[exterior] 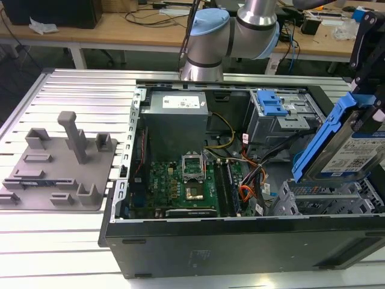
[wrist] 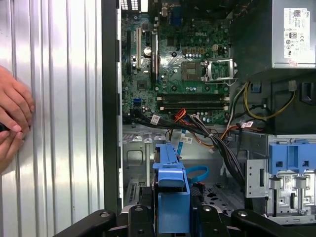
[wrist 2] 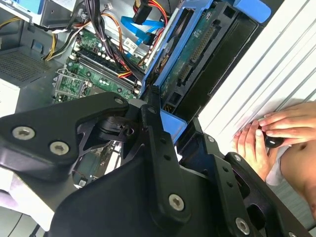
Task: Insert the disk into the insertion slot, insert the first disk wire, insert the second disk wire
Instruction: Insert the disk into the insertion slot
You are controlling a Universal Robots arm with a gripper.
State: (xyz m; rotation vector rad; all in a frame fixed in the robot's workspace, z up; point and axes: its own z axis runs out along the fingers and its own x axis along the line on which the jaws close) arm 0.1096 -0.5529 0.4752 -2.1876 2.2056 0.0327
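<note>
Gripper [wrist: 170,218] clamped on the disk [exterior: 354,150], which hangs tilted just above the insertion slot [exterior: 319,201]. Silver body, white-blue label, blue carrier frame.

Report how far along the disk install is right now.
Nothing looks finished yet. In hand: the claw is shut on the disk, which hangs tilted above the insertion slot in the exterior view and is not inside it. Left: seating the disk in the slot, plus the two wire steps, since the disk is not yet in place.
</note>
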